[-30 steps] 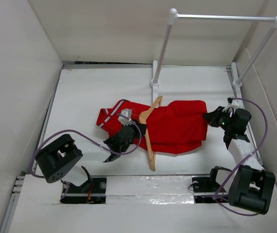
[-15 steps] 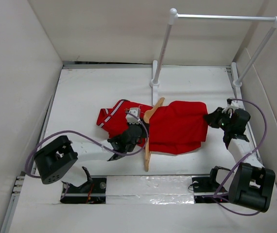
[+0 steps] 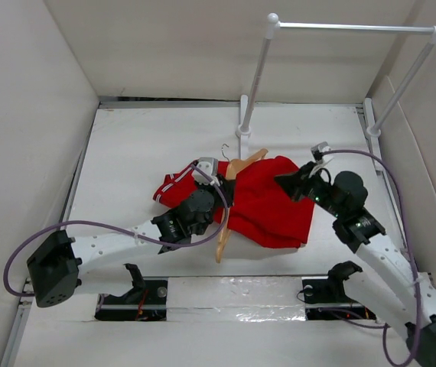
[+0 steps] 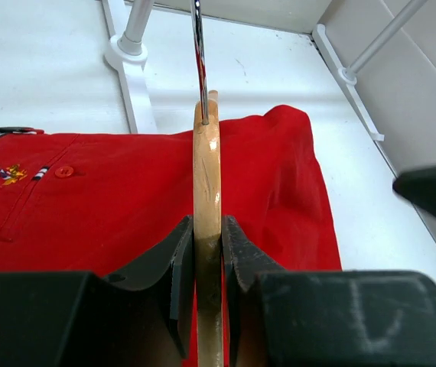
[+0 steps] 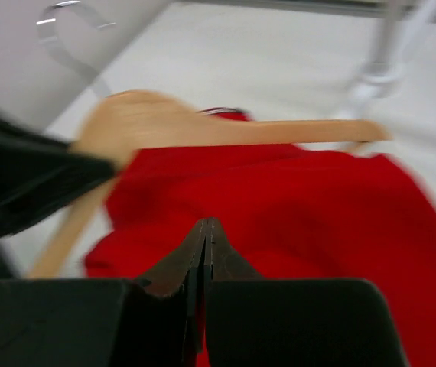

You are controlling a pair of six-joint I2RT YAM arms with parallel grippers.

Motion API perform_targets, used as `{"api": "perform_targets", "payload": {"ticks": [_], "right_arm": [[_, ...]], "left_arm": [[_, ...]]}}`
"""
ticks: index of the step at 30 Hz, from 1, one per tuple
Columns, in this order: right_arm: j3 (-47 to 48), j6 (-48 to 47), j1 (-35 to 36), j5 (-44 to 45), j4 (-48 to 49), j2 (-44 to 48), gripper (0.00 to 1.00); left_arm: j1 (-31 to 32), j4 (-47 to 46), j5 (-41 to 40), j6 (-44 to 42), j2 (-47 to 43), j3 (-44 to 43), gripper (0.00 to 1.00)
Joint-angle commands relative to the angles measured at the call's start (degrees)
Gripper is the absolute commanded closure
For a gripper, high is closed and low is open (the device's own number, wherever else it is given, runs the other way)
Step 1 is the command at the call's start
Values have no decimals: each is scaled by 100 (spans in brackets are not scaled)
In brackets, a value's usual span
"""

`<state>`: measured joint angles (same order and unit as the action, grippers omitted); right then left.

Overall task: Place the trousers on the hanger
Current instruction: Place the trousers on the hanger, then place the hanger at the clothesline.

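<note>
Counter (image 3: 141,145): walls close on three sides, rail (image 3: 258,73) at the far edge, open room at front. Trousers (image 3: 268,210) lie mid-counter. They look soft, limp and light; best taken at a hem. Hanger (image 4: 207,164), stiff, stands edge-on over them. Left hand (image 4: 207,237) clamps narrowly on its wood. Right hand (image 5: 205,229) is pinched shut at the cloth; catch unclear.

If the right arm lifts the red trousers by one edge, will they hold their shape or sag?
Probably sag: the trousers lie in soft folds, so they look floppy. They seem thin and light. Pulled sideways, they may bunch against the hanger rather than move whole.
</note>
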<state>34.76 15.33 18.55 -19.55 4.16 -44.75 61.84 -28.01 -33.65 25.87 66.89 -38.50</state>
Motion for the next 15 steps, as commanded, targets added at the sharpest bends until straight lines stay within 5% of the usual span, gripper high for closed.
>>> {"api": "perform_targets", "payload": {"ticks": [1, 3, 4, 5, 8, 10, 15], "right_arm": [[-22, 610, 1504, 1335, 225, 282, 100], [-14, 908, 2176, 1803, 348, 300, 97], [-13, 1006, 2754, 2249, 409, 283, 86], [-22, 1094, 3021, 2419, 627, 205, 61], [100, 1261, 3863, 3034, 822, -111, 29], [232, 1314, 4130, 3438, 849, -305, 23], [154, 1542, 4526, 3862, 1129, -657, 27]], "left_arm": [[29, -934, -177, -38, -256, -395, 100], [82, -1031, -186, -108, -291, -517, 100], [82, -1040, -169, -134, -308, -562, 100], [82, -1066, -142, -213, -361, -623, 100], [336, -1163, -247, -415, -379, -843, 100], [530, -1198, -317, -670, -370, -1036, 100], [601, -1136, -318, -794, -466, -1283, 100]]}}
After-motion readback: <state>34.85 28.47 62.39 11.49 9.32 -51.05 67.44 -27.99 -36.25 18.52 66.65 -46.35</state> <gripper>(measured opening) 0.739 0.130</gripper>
